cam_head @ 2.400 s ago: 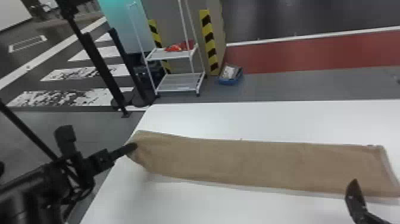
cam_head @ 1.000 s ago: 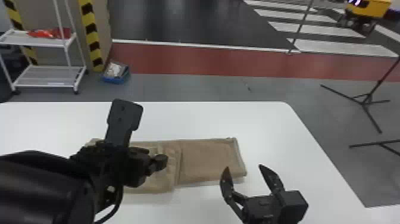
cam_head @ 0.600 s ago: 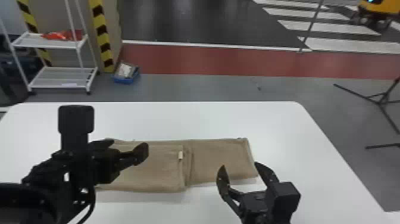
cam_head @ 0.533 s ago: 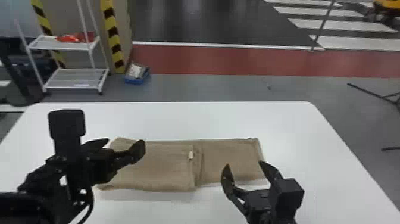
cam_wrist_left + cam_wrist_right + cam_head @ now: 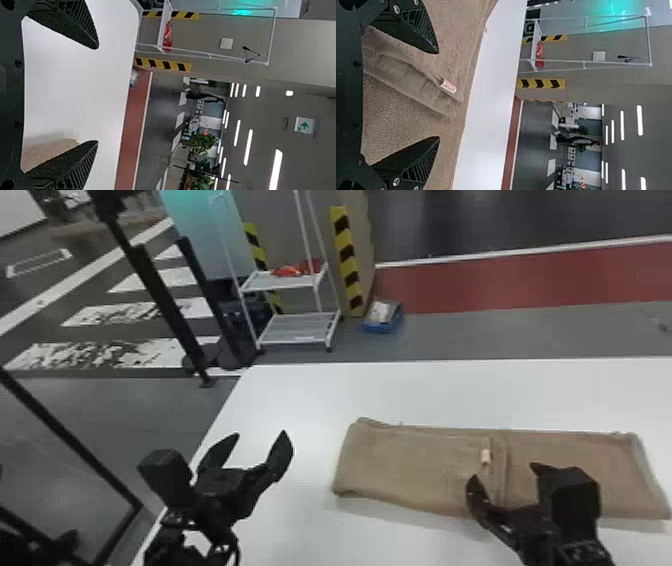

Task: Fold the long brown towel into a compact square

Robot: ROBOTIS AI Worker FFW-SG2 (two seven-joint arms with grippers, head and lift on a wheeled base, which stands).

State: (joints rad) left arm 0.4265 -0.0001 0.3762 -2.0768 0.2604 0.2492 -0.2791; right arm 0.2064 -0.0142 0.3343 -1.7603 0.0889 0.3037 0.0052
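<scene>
The brown towel (image 5: 415,470) lies on the white table with its left part folded over toward the middle, a small pale tag near the folded-over edge. Left of the towel, clear of it, my left gripper (image 5: 256,452) stands open; in the left wrist view the left gripper (image 5: 97,95) has nothing between its fingers, and a towel corner (image 5: 51,152) lies by one of them. My right gripper (image 5: 505,475) is open at the towel's near side around the fold edge. In the right wrist view the right gripper (image 5: 439,95) spans the towel (image 5: 407,118) without pinching it.
The white table (image 5: 450,392) extends behind the towel, and its left edge runs beside my left gripper. Beyond it on the floor stand a white shelf rack (image 5: 297,327), a blue bin (image 5: 382,317) and dark stand poles at the left.
The head view has turned left. The left end of the towel was folded over to the right; my left gripper let it go and withdrew left. My right gripper has come to the fold edge.
</scene>
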